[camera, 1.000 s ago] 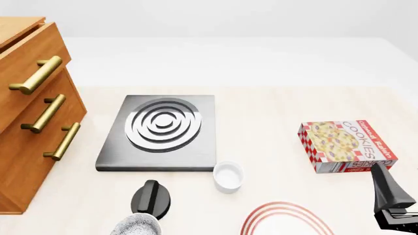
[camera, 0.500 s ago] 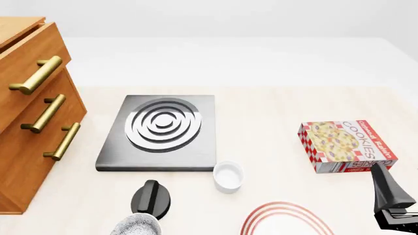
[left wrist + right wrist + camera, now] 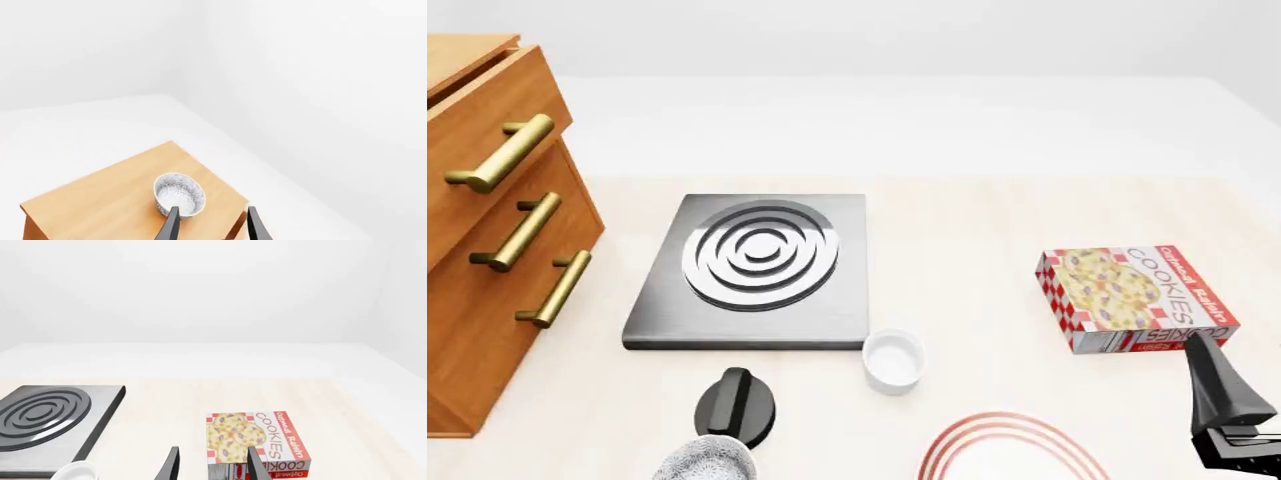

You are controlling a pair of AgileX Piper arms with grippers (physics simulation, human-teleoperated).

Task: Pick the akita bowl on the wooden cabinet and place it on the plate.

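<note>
While the left gripper hangs open and empty just short of it, the akita bowl stands upright on top of the wooden cabinet, near the edge: round, deep, speckled grey-white, thin dark rim. Likely stiff, breakable, slick-glazed; best pinched across its rim wall.

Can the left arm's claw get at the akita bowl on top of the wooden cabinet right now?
Probably yes: the left claw is open just short of the akita bowl, which sits alone on the wooden cabinet top with nothing between them.
</note>
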